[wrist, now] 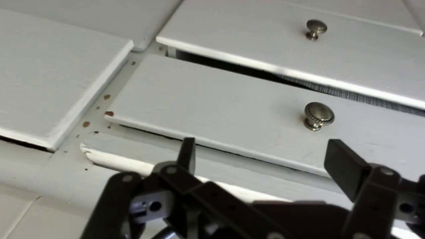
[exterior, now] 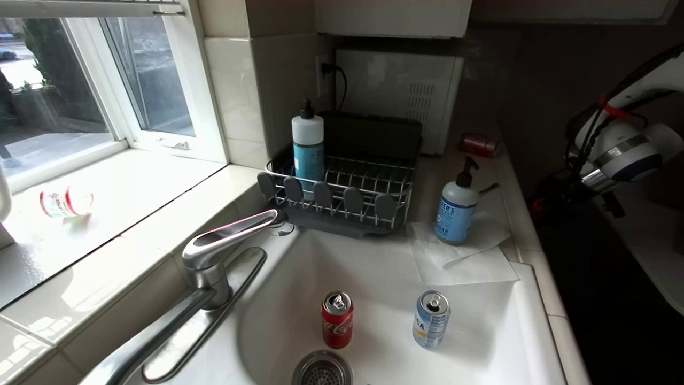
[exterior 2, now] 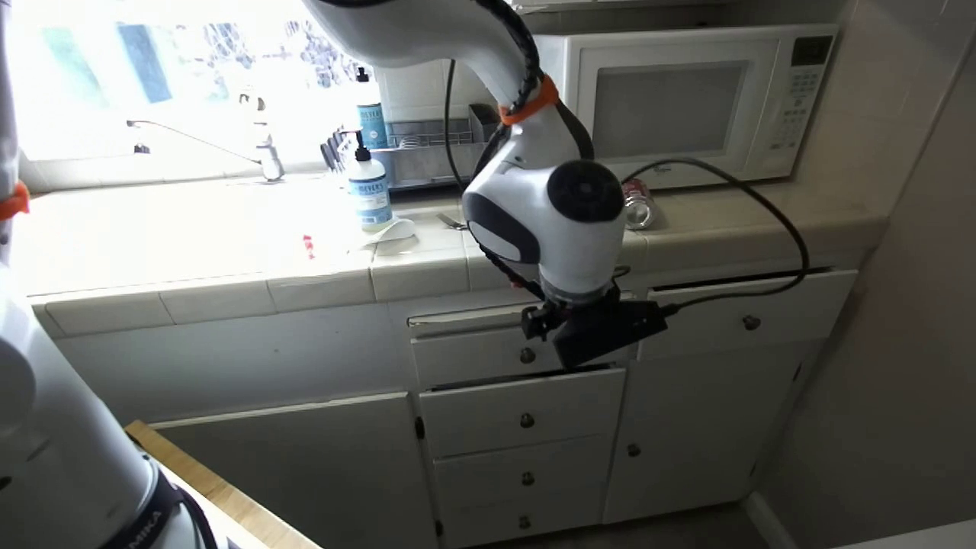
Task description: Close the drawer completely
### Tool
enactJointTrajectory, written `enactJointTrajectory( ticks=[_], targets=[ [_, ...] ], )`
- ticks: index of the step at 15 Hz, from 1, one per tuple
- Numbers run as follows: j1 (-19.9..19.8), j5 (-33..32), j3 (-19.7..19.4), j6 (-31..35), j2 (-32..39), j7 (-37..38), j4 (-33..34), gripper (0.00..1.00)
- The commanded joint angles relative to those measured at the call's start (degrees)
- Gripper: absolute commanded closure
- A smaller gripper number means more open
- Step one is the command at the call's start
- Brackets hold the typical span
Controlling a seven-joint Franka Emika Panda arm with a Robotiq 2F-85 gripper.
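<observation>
While the claw [wrist: 264,157], spread wide, hung in front of the top drawer [wrist: 232,106], it could not be told whether they touched. Just below the top drawer stood the drawer [wrist: 265,39], ajar, a dark gap along its upper edge revealing grey textured material [wrist: 358,96]. Right of the top drawer in an exterior view, a neighbouring drawer [exterior 2: 793,320] also showed a gap; above the top drawer ran the tabletop [exterior 2: 419,278].

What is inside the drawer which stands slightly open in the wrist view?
In the drawer, a strip of grey ribbed material shows through the gap, beside dark shadow. The front and the darkness hide the rest.
</observation>
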Motion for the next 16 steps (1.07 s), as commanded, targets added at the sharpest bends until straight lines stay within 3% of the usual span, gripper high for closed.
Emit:
enactJointTrajectory(
  ticks=[1,5,8,10,11,12,13,14,16],
  targets=[
    [8.2,-15.9,-6.1,10.0,-10.8,15.4,-10.8,0.0],
    [17.8,-34.6,-19.4,8.8,-13.4,33.7,-16.4,0.0],
    [20.7,-48.5,-28.4,1.3,-15.7,47.3,-15.3,0.0],
    [21.0,-56.0,-32.0,-5.7,-19.9,56.1,-13.5,0.0],
    [20.6,-60.0,-32.9,-9.4,-22.6,60.4,-12.5,0.0],
    [11.1,-64.0,-24.6,-12.6,-25.8,64.4,-11.3,0.0],
    [9.6,-65.4,-23.7,-17.2,-28.4,66.2,-10.0,0.0],
    [8.3,-60.8,-20.8,-11.3,-21.2,61.0,-10.6,0.0],
    [6.1,-62.6,-20.0,-16.1,-25.5,63.4,-9.0,0.0]
  ],
)
